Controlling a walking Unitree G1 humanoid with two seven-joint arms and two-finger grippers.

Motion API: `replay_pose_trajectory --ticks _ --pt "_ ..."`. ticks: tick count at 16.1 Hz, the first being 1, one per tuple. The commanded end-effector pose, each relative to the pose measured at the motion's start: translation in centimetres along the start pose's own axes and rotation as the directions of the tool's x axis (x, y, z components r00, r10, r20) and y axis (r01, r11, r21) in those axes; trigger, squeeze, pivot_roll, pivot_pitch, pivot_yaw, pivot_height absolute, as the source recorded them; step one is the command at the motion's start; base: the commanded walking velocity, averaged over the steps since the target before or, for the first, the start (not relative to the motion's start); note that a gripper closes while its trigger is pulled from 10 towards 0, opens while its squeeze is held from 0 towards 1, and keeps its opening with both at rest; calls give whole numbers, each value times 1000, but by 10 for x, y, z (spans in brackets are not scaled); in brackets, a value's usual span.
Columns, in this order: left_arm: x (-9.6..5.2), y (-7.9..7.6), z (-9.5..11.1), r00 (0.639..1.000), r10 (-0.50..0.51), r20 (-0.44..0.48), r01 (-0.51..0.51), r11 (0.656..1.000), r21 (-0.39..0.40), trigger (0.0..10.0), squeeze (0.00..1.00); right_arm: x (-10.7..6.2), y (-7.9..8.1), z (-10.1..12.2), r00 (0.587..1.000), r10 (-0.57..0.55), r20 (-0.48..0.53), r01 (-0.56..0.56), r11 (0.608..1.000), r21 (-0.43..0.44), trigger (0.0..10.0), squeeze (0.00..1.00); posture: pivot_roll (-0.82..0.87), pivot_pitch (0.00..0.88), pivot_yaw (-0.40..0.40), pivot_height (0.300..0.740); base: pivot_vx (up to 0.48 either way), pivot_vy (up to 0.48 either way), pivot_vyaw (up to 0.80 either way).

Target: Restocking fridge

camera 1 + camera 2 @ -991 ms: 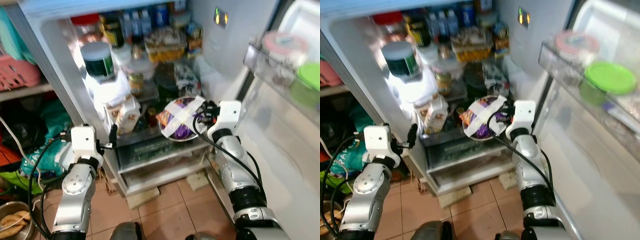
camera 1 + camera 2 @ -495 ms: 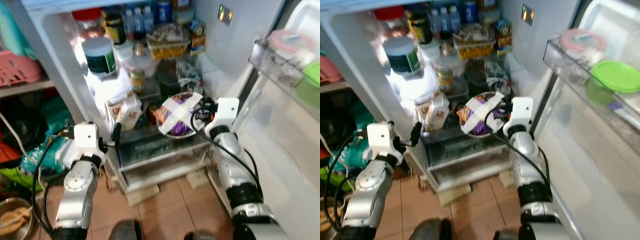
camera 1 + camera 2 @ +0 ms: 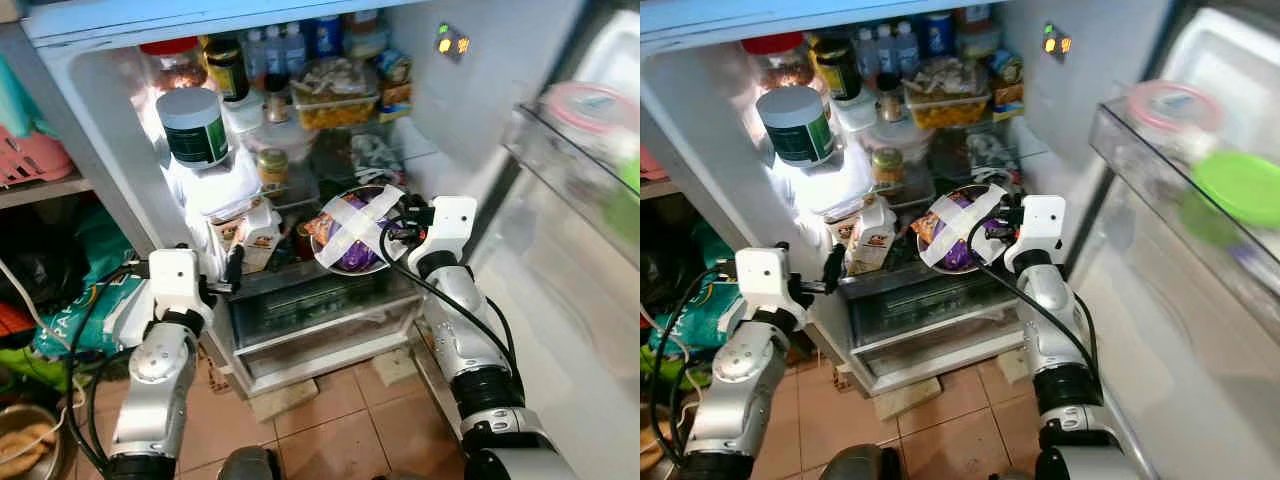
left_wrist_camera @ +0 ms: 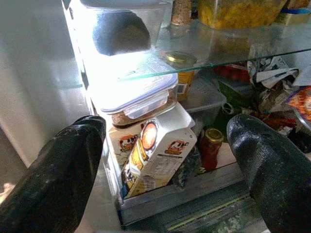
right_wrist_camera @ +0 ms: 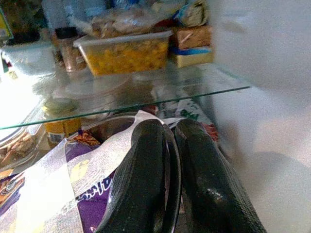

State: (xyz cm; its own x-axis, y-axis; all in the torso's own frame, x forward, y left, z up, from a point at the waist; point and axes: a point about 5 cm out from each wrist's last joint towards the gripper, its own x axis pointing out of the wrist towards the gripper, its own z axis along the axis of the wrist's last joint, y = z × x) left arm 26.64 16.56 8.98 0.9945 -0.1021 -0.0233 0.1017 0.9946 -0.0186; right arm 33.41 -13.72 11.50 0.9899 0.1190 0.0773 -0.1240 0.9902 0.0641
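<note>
I face an open fridge (image 3: 130, 150) with crowded shelves. My right gripper (image 3: 392, 228) is shut on the rim of a metal bowl (image 3: 352, 232) that holds purple and orange snack packets under a cross of white tape. The bowl hangs at the front of the lower shelf, beneath the glass shelf (image 5: 146, 99). In the right wrist view both fingers (image 5: 146, 165) pinch the bowl's rim (image 5: 172, 174). My left gripper (image 3: 232, 268) stands open at the fridge's left edge, facing a tilted milk carton (image 4: 158, 150) on the lower shelf.
The open door (image 3: 1200, 200) stands at the right, its shelf holding a green-lidded tub (image 3: 1240, 185) and a pink-rimmed tub (image 3: 1165, 105). A large green-labelled jar (image 3: 195, 125) and a yellow food box (image 3: 335, 100) sit on the shelves. Drawers (image 3: 320, 320) close off the bottom. Tiled floor lies below.
The camera has shifted and steadied. My right gripper still holds the bowl, now slightly further in over the lower shelf. The left gripper stays near the fridge's left edge.
</note>
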Motion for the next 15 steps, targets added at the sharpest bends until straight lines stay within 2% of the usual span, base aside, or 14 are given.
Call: replay_pose_trajectory --ticks 1,8,12,15 --pt "2 6 1 1000 15 -6 -15 1000 -3 10000 0 3 4 11 998 12 57 -13 1000 8 10000 0 82 48 23 740 371 0 0" --pt "2 4 0 1000 5 -11 -5 1000 -4 10000 0 2 4 17 994 46 95 -49 999 23 10000 0 81 53 22 740 382 0 0" --pt "2 4 0 1000 16 -10 -16 1000 -2 10000 0 9 8 26 988 88 126 -93 995 40 10000 0 83 52 19 740 378 0 0" --pt "1 4 -1 999 32 -15 -32 999 3 10000 0 13 11 34 982 116 149 -124 991 49 10000 0 85 50 18 740 90 0 0"
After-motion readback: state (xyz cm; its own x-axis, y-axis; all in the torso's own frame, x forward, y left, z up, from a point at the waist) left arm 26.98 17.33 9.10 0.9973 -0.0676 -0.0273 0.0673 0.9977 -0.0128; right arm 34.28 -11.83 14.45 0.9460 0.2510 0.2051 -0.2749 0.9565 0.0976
